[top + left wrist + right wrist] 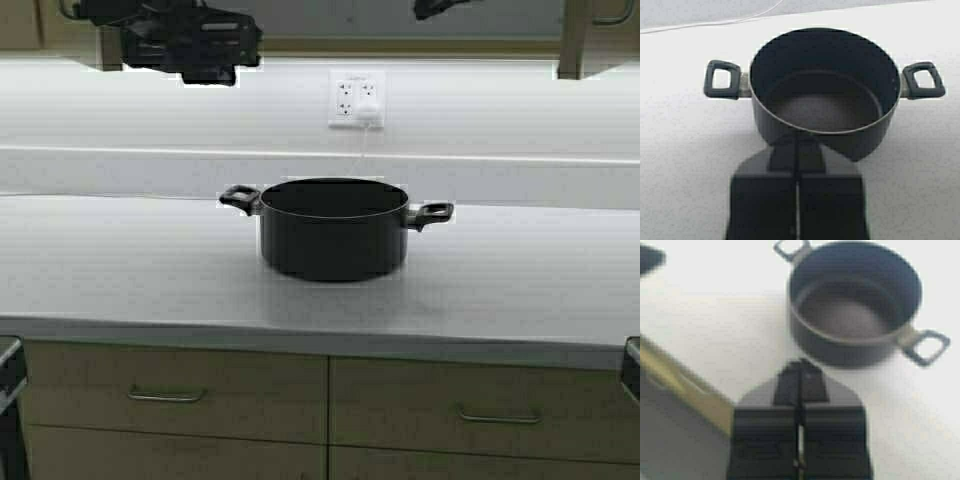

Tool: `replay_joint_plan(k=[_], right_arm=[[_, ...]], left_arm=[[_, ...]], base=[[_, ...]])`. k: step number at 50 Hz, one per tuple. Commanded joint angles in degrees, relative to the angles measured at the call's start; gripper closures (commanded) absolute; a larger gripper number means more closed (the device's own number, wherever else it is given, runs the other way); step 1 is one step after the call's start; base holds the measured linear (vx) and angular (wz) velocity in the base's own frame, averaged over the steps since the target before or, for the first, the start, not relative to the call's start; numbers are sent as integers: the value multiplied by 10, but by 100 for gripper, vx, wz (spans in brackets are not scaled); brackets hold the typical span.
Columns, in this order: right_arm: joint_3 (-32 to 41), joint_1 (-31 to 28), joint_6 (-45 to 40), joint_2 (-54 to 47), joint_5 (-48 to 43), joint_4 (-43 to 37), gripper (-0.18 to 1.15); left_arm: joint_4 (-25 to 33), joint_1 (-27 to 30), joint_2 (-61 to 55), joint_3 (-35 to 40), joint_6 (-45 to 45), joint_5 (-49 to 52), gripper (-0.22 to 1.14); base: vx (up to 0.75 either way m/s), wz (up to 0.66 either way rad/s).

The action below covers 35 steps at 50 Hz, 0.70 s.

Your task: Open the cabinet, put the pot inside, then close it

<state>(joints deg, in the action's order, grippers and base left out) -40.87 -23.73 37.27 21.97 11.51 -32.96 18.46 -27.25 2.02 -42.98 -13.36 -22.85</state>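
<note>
Drawers [330, 410] below white counter [120, 270].

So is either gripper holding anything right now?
Nothing. Left gripper and right gripper are both shut and empty above the pot.

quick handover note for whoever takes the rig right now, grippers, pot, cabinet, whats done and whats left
Left gripper: shut, empty, raised above the counter.
Right gripper: shut, empty, also raised.
Pot: upright on the counter, no lid, nothing inside, untouched.
Cabinet: its lower edge and open doors show at the top of the high view.
Done: cabinet opened.
Left: put pot inside, close.
</note>
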Motion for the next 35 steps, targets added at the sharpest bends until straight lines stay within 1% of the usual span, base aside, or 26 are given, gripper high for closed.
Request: replay_joint_plan(k=[1, 6, 9, 11, 14, 18, 20, 22, 24, 26, 28, 32, 35], right_arm=[[-14, 40, -1, 49, 15, 2, 91], [-18, 40, -4, 59, 29, -1, 88], [-14, 33, -4, 55, 44, -12, 77], [-11, 22, -4, 49, 51, -28, 64], [-7, 9, -4, 40, 55, -58, 39], [-5, -4, -3, 25, 48, -109, 5], [-9, -11, -3, 19, 33, -136, -7], [-22, -23, -3, 15, -2, -170, -10], [-38, -39, -3, 11, -47, -199, -8], [-57, -61, -3, 7, -107, -224, -6], [-77, -89, -4, 3, -178, -245, -6], [-115, -158, -12, -14, -320, -279, -6], [-136, -203, -33, -36, -408, -299, -6]], left_arm=[[0, 22, 40, -22, -1, -4, 89], [0, 22, 56, -39, 2, -4, 87], [-2, 8, 60, -43, 4, -4, 83], [-4, -4, 60, -46, 5, -4, 77], [-4, -23, 61, -50, 6, -8, 63], [-4, -53, 59, -55, 11, -20, 36], [-5, -64, 59, -62, 21, -35, 21], [-4, -75, 59, -70, 39, -56, 7], [-4, -83, 57, -82, 65, -88, -7], [-4, -91, 54, -95, 98, -126, -15], [-4, -96, 47, -113, 139, -171, -15], [-4, -99, 24, -151, 231, -275, -10], [-5, -99, -10, -178, 303, -351, -10]], base=[[1, 2], [0, 0], [0, 0], [0, 0], [0, 0], [0, 0], [0, 0], [0, 0], [0, 0], [0, 0], [0, 0], [0, 0], [0, 0]])
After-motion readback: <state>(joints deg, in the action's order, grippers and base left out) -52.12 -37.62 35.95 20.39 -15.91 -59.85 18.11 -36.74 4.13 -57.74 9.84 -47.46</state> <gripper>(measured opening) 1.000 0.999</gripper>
